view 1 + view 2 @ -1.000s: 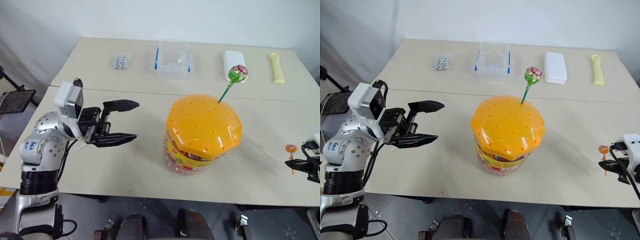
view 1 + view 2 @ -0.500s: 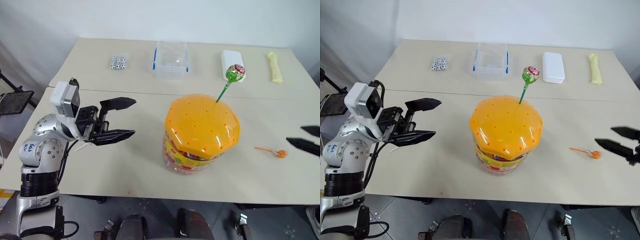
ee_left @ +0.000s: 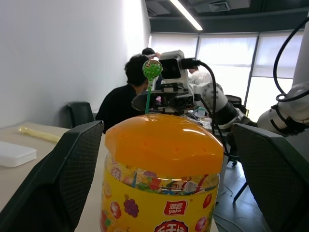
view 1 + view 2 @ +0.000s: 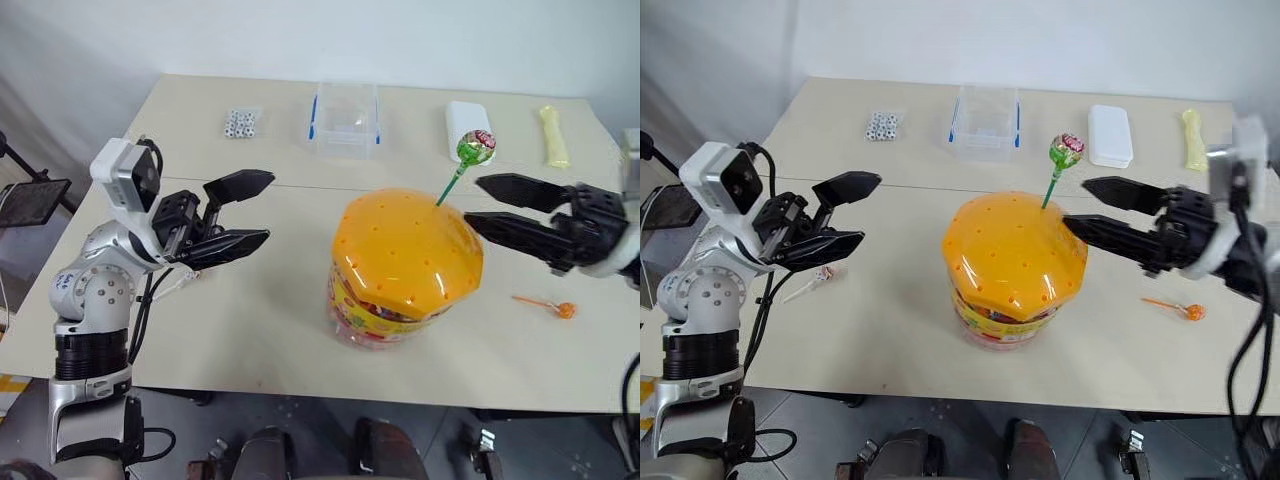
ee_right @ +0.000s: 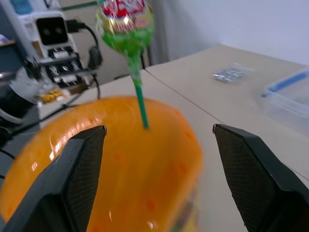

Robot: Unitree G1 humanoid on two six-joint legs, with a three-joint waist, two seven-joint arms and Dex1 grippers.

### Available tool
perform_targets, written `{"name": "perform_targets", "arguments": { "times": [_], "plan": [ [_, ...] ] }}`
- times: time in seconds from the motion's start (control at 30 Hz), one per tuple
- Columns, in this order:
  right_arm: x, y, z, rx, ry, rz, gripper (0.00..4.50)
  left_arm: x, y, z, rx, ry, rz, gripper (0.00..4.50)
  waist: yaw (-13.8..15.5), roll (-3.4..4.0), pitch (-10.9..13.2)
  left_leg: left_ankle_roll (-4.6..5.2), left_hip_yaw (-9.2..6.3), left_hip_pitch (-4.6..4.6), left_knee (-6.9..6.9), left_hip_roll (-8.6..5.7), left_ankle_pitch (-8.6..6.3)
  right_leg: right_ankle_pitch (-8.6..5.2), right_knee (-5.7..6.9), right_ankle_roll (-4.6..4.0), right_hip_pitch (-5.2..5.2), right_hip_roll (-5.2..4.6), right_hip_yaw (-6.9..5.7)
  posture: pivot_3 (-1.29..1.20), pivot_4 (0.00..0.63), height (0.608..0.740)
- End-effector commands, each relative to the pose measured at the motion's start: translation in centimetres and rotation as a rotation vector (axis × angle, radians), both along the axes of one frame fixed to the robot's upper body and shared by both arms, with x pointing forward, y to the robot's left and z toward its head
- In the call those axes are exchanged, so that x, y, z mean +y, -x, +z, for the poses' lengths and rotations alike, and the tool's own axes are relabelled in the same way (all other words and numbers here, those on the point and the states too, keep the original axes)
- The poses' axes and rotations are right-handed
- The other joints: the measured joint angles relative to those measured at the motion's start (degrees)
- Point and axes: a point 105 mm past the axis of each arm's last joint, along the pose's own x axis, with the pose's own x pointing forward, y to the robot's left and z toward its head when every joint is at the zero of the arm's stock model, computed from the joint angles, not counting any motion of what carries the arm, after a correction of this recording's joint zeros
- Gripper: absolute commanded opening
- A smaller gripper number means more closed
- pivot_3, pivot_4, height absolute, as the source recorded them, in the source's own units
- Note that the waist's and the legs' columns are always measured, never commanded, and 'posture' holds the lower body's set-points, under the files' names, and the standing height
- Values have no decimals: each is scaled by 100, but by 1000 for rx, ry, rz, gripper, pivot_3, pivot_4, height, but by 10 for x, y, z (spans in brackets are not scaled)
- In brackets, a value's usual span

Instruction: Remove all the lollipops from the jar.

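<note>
I see green-wrapped lollipop on thin green stick (image 4: 475,147): light, stick bendy, pinch low | right gripper (image 4: 478,206) empty, wide | left gripper (image 4: 257,207) empty, wide

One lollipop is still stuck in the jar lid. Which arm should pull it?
Right. The right gripper is open beside the green lollipop atop the jar; the left gripper hovers farther off.

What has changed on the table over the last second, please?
The right pincer let go of the orange lollipop, which now lies on the table. It then swung up and in, open, to the green lollipop standing in the jar lid. The left pincer stayed open beside the jar; jar and green lollipop did not move.
</note>
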Motion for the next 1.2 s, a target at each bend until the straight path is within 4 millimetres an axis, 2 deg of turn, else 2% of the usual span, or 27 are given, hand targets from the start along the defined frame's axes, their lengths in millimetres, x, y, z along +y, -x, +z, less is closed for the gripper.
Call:
{"name": "perform_targets", "arguments": {
  "times": [0.03,0.23,0.33,0.63,0.73,0.87,0.93,1.0,1.1,1.17,1.2],
  "plan": [
    [12,8,12,-24,-14,61,3691,-2,4,8,-52,11,-10,4500,4,0,0,-1,-3,-3,0,0,0,0,0,0,0,0,-6,0,150,740],
    [17,2,7,-7,-4,69,3691,-5,4,8,-58,22,-9,4500,-1,-1,0,-2,-7,-10,1,0,-1,0,-3,0,0,-2,-17,0,150,740],
    [18,0,6,-9,-4,64,3136,-6,3,9,-62,28,-8,4500,-2,-1,0,-2,-6,-10,6,0,-1,0,-2,0,0,-2,-17,0,150,740],
    [18,-5,9,-37,-27,52,27,-9,4,10,-65,44,-16,4500,-3,-1,0,-2,-7,-11,7,1,-1,0,-2,0,0,-2,-18,0,150,740],
    [17,-5,15,-64,-55,53,9,-9,4,10,-69,44,-15,4500,-6,0,0,-2,-7,-11,7,1,-1,0,-2,0,-1,-2,-18,0,150,740],
    [10,1,40,-142,-169,56,9,-10,5,15,-95,39,-12,4500,-6,-1,0,-2,-5,-11,7,1,-1,0,-2,0,-1,-2,-18,0,150,740],
    [-9,1,60,-192,-232,-16,9,-11,6,18,-105,32,-28,4500,1,0,0,-2,-5,-11,8,1,-1,0,-1,0,-1,-2,-18,0,150,740],
    [-27,1,68,-197,-230,-88,9,-12,9,17,-113,14,-43,4500,19,0,0,-2,-11,-17,13,1,-1,0,-1,0,-1,-2,-21,0,150,740],
    [-76,-5,55,-76,-87,-331,9,-16,8,5,-213,-123,-26,4500,54,-1,0,-1,-28,-42,16,-1,-2,1,-7,1,-9,-4,-36,0,150,740],
    [-111,-8,39,26,12,-514,9,-16,6,0,-266,-202,-19,4500,59,-2,1,-1,-30,-55,18,-2,-2,1,-11,1,-14,-4,-46,0,150,740],
    [-128,-9,24,87,96,-608,9,-16,6,-2,-265,-215,-23,4500,42,-3,1,0,-29,-57,18,-2,-2,1,-17,2,-14,-4,-49,0,150,740]
  ]
}}
